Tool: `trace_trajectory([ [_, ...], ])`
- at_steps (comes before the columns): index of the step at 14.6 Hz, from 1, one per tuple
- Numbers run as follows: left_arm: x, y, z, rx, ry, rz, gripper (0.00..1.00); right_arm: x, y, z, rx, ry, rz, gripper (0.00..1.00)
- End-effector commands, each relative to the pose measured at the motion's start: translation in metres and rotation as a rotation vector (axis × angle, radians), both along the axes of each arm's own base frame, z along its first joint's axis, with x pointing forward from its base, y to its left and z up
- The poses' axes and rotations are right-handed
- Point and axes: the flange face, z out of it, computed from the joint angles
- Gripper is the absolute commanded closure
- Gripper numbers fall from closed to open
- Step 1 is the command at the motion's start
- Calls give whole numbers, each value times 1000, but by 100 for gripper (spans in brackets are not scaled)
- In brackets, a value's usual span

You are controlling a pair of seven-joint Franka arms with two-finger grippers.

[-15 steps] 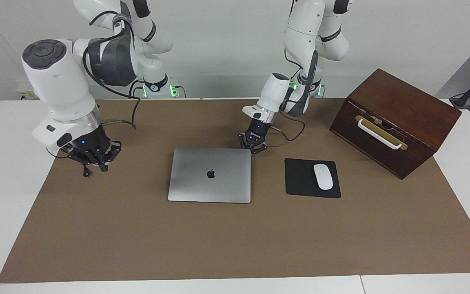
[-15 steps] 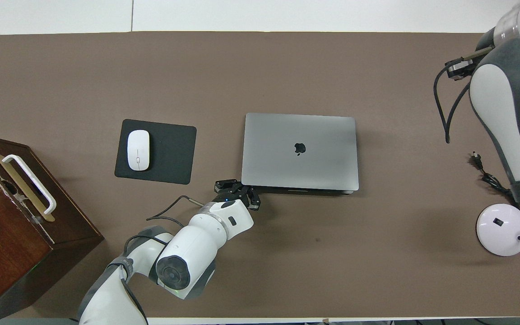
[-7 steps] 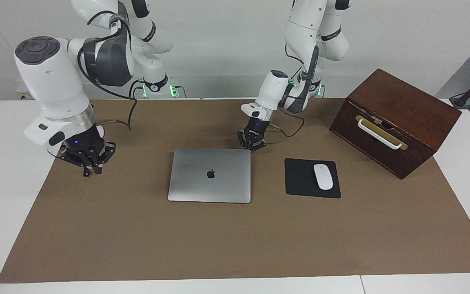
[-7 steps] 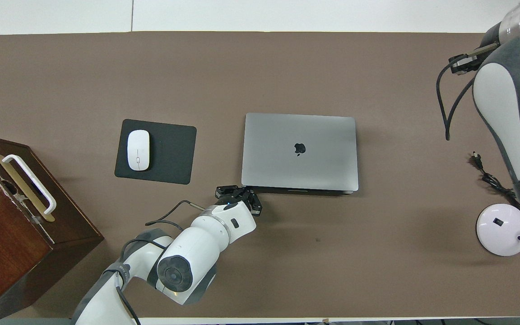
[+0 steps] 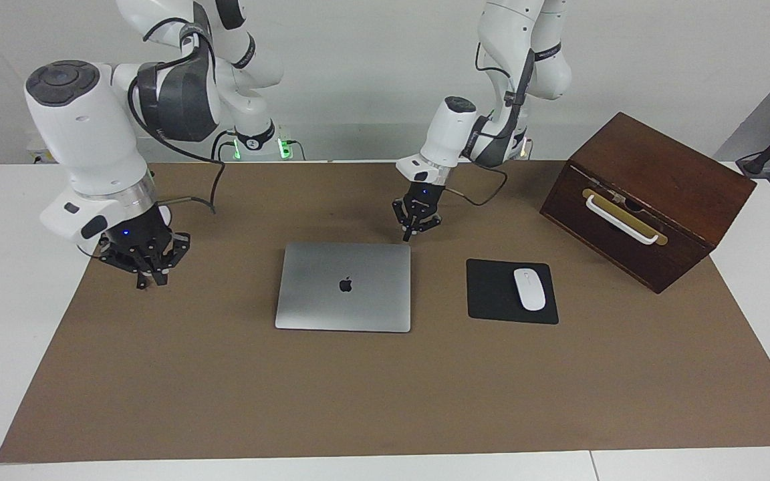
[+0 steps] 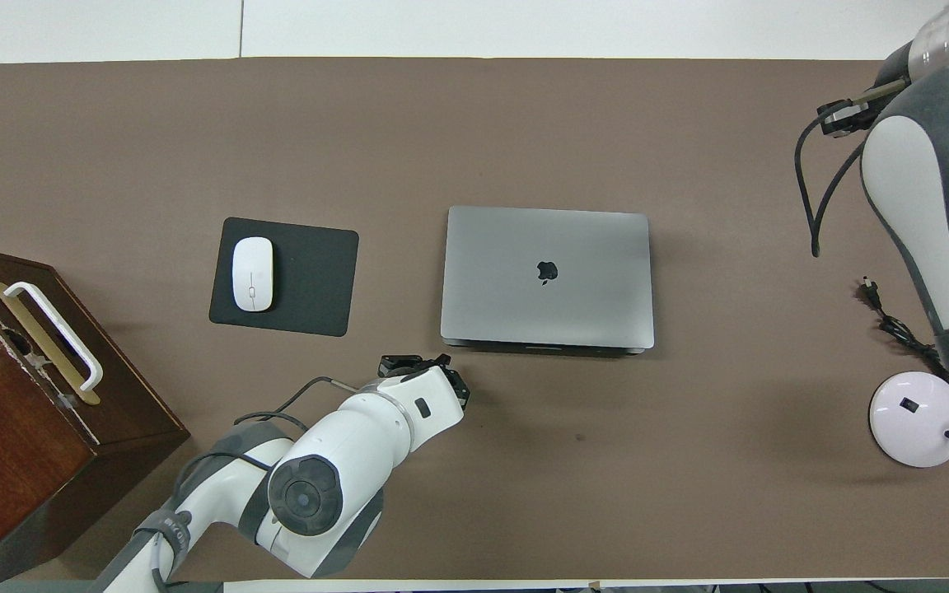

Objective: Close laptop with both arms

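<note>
The laptop (image 5: 343,286) lies flat on the brown mat with its silver-grey lid down and the dark apple logo up; it also shows in the overhead view (image 6: 547,278). My left gripper (image 5: 415,227) hangs a little above the mat, just off the laptop's corner that is nearest the robots and toward the left arm's end, not touching it. It is partly under its own wrist in the overhead view (image 6: 421,364). My right gripper (image 5: 144,262) hovers high over the mat's edge at the right arm's end, well away from the laptop.
A black mouse pad (image 5: 495,300) with a white mouse (image 5: 529,288) lies beside the laptop toward the left arm's end. A brown wooden box (image 5: 649,197) with a white handle stands at that end. A white round object (image 6: 918,418) and a loose cable (image 6: 886,317) lie at the right arm's end.
My left gripper has lifted off the laptop's corner and drawn back toward the robots. My right gripper has stayed in place. The laptop has not moved.
</note>
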Motion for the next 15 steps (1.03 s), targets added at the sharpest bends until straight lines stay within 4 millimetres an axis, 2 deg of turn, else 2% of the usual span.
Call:
trace_trajectory([
  [1, -13, 13, 30, 41, 96, 5, 100, -5, -2, 3, 3, -7, 2, 100],
  [3, -13, 16, 48, 67, 149, 7, 100, -6, -1, 2, 5, 4, -1, 100],
  [5, 2, 29, 75, 95, 207, 34, 100, -9, 1, 2, 43, 16, -71, 100],
  [6, 10, 34, 89, 114, 244, 42, 100, -13, 2, 6, 65, 23, -120, 93],
  [7, 20, 42, 104, 131, 279, 57, 100, -20, 2, 13, 73, 35, -163, 35],
  [8, 31, 51, 118, 139, 303, 78, 100, -28, 1, 23, 75, 43, -180, 0],
  [12, 61, 99, 143, 159, 378, 184, 100, -78, -3, 80, 81, 42, -184, 0],
  [15, 78, 132, 155, 164, 404, 246, 100, -122, -13, 106, 84, 52, -186, 0],
])
